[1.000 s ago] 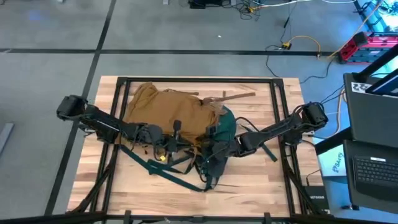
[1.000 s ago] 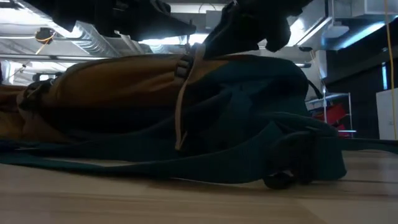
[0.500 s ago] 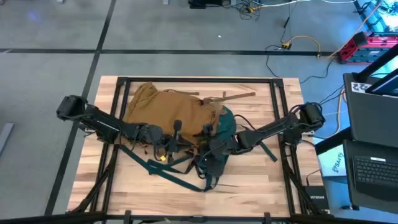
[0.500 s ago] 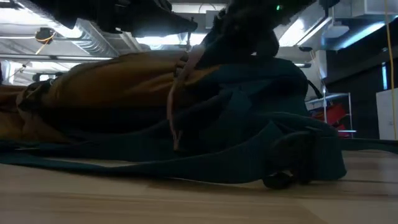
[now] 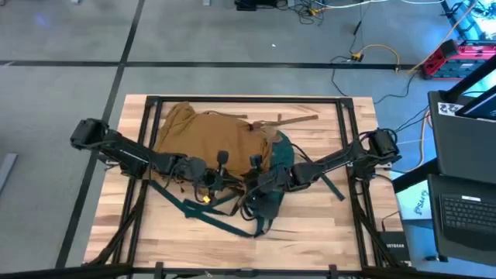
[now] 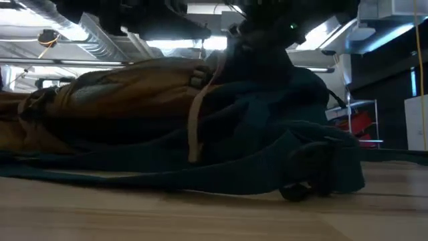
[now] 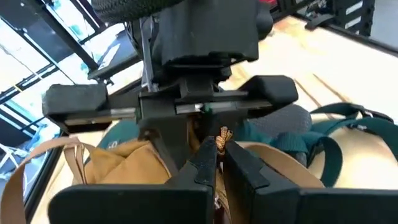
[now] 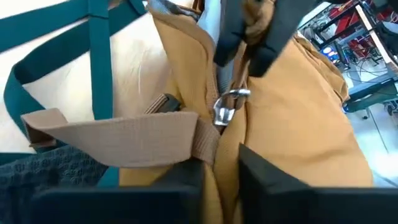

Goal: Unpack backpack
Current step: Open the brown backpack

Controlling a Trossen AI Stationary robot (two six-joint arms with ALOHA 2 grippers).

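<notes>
The backpack (image 5: 221, 143) lies mid-bench. The left end effector (image 7: 216, 157) pinches its zipper pull; the right end effector (image 8: 221, 163) pinches fabric. Risk: pull slips free under opposing tension.

The left gripper (image 7: 216, 163) sits low over the backpack (image 7: 127, 158), its 2 dark fingers (image 7: 202, 163) drawn nearly together around a small tan cord end or zip pull (image 7: 221, 138). Directly facing it, the right gripper (image 7: 196, 102) fills the upper part of the view, a broad black block above tan fabric. Teal straps (image 7: 329, 140) curl onto the wooden table (image 7: 348, 81) beside a grey padded patch (image 7: 289, 121).
</notes>
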